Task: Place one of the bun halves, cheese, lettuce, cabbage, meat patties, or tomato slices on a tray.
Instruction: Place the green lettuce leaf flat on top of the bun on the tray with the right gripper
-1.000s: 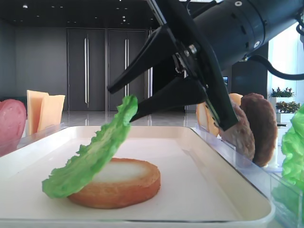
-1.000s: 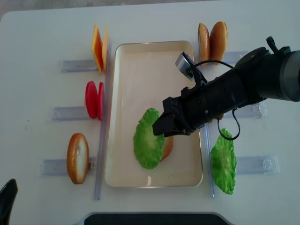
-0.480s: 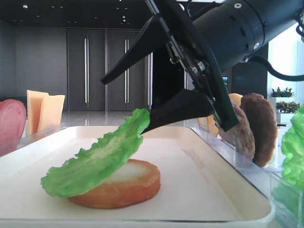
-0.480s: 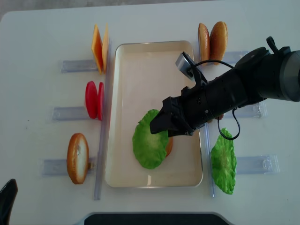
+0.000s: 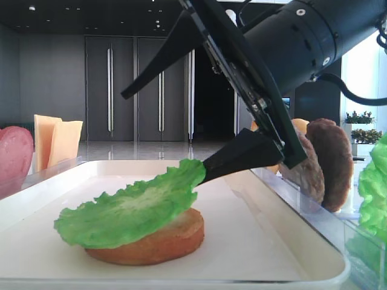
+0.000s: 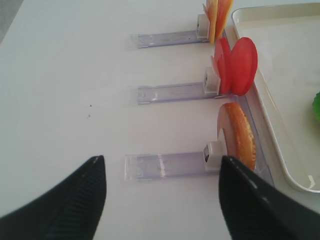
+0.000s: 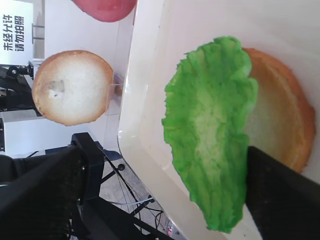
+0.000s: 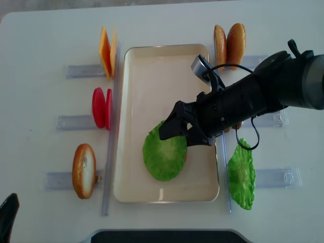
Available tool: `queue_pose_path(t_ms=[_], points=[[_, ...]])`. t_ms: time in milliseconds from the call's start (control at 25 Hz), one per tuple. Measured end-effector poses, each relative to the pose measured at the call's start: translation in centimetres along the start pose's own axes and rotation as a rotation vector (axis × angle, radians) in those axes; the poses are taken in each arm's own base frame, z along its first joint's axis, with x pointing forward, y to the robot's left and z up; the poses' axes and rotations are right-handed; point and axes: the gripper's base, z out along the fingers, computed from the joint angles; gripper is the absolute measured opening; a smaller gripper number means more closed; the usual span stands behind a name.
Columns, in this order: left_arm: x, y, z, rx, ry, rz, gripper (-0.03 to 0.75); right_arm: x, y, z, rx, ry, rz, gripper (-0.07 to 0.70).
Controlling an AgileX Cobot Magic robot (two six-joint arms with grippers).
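A dim hall with tall grey doors fills the background of the low side view, and the white table (image 8: 40, 45) carries clear racks of toy food on both sides of the tray (image 8: 152, 66). At the centre of the overhead view the right gripper (image 8: 177, 132) stands with its jaws spread wide, holding nothing. The lettuce (image 8: 164, 156) lies over a bun half (image 5: 175, 238) on the lower part of the tray, its right edge lifted and resting against the lower fingertip (image 5: 227, 164). The leaf looks thin, light and fairly stiff, so it probably keeps its shape under its own weight and slides easily; a pinch at the ruffled rim seems the best hold. The left gripper (image 6: 160, 192), at the bottom of its wrist view, is parted and empty over bare table beside another bun half (image 6: 239, 135).
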Motion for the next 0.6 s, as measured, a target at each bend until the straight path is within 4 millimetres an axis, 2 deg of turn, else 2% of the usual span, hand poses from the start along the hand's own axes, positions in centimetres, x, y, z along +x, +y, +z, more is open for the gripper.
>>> queue_pose_path(t_ms=[440,600], points=[[0.0,0.0,0.0,0.0,0.0,0.0,0.534,0.59,-0.51,-0.06,0.061,0.063,0.033,0.604],[0.0,0.0,0.0,0.0,0.0,0.0,0.534,0.6,0.19,-0.83,0.082,0.051,-0.002,0.604]])
